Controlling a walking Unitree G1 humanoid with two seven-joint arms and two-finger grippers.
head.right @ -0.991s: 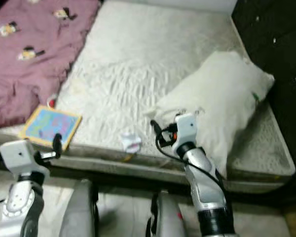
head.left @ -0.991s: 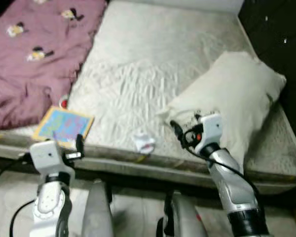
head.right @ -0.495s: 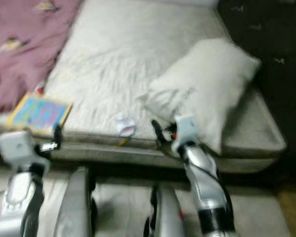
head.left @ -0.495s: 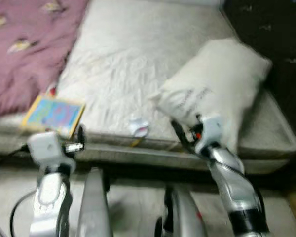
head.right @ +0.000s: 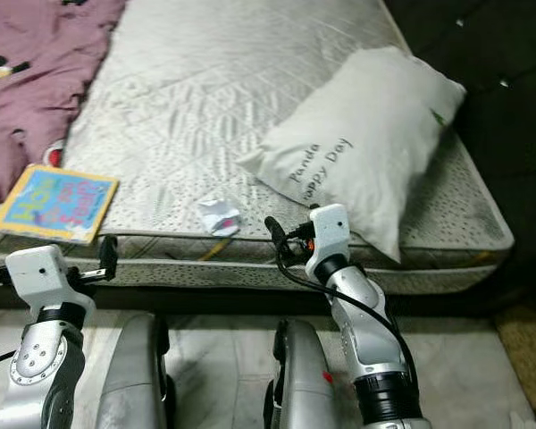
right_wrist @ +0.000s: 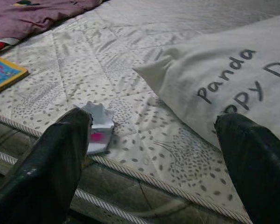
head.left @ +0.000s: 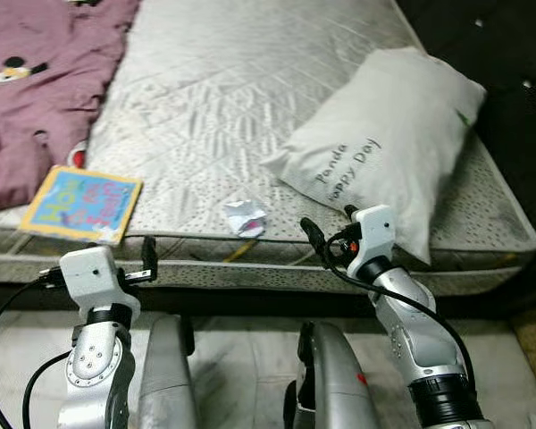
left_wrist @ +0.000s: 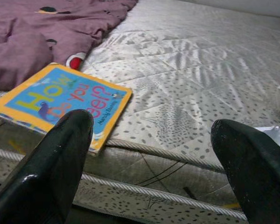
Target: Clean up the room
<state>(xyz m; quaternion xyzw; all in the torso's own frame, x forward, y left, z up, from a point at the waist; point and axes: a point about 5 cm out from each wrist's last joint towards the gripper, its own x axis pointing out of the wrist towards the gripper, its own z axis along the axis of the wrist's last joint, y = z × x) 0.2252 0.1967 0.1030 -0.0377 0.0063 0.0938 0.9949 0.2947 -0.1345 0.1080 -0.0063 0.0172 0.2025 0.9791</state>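
A white pillow (head.left: 393, 152) printed "Panda Happy Day" lies on the right side of the grey mattress (head.left: 241, 80). A crumpled white wrapper (head.left: 245, 217) with a pink spot sits near the mattress's front edge. A colourful picture book (head.left: 82, 203) rests at the front left corner, beside a purple blanket (head.left: 36, 89). My right gripper (right_wrist: 154, 140) is open and empty, held in front of the mattress edge between the wrapper and the pillow. My left gripper (left_wrist: 149, 122) is open and empty, short of the edge and facing the book.
A small red and white part of the blanket's print shows at its edge near the book. A dark wall or furniture (head.left: 518, 54) borders the bed's right side. Pale tiled floor (head.left: 241, 340) lies under me, with my legs (head.left: 165, 375) before the bed frame.
The whole picture has shifted and sharpened, so the camera moved. My right gripper, earlier overlapping the pillow's corner, now stands short of the mattress edge. Nothing on the bed has moved.
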